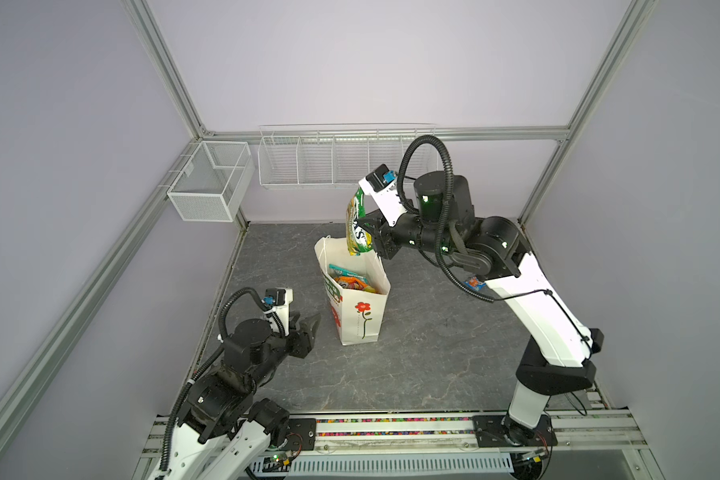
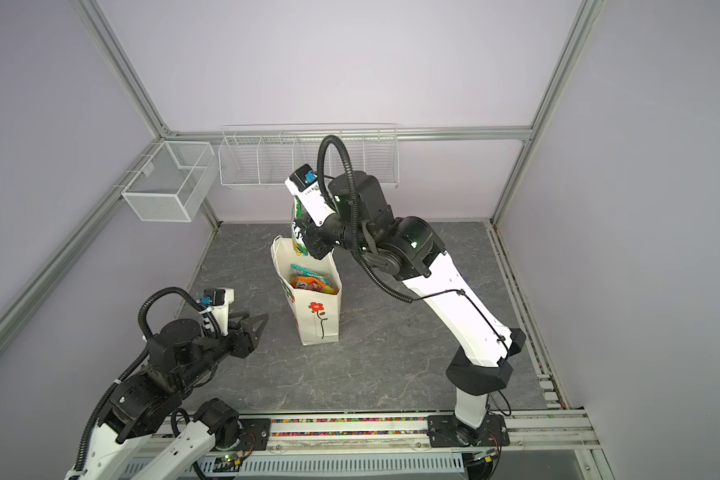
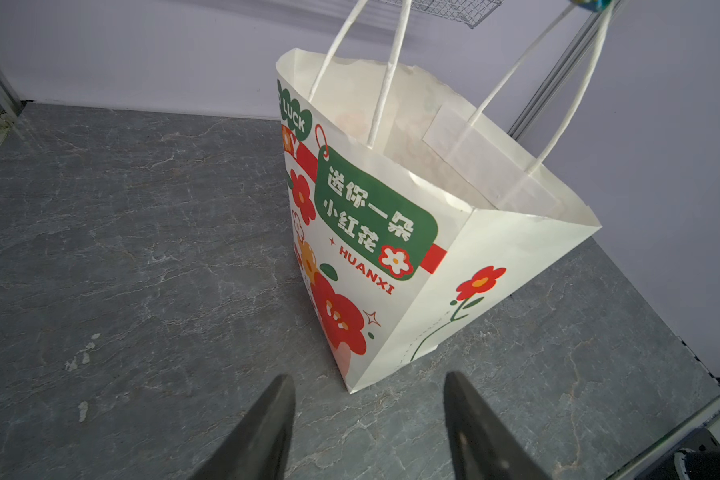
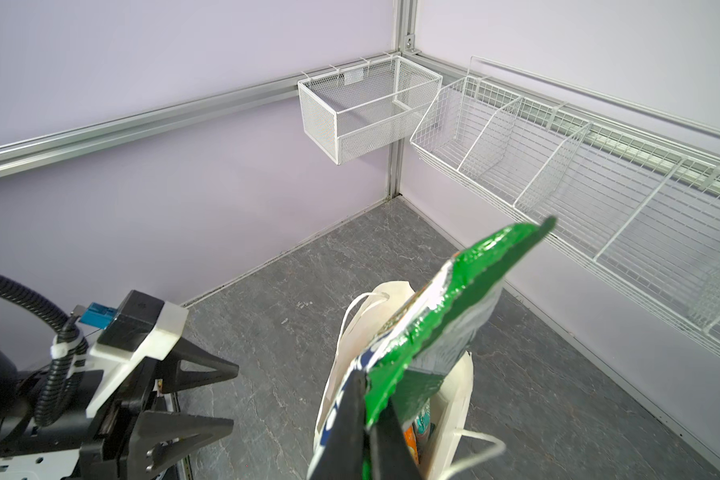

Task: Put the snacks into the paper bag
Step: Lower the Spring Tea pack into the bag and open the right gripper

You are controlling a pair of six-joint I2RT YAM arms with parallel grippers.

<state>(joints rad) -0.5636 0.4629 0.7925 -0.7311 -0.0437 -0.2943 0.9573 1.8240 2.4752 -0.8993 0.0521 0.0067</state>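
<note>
One FOX'S pkt (image 1: 357, 228) in R fingers (image 4: 344, 432) over paper bag (image 1: 362, 320)

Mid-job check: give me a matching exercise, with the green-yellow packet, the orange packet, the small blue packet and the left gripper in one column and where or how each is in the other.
Things:
1. green-yellow packet
2. orange packet
3. small blue packet
4. left gripper

States:
A. inside the paper bag
B. jaws open, empty, beside the bag
C. lying on the table, outside the bag
D. held above the bag by the right gripper, jaws shut on it

Pairs: 1-D, 2-A, 3-C, 4-B
</note>
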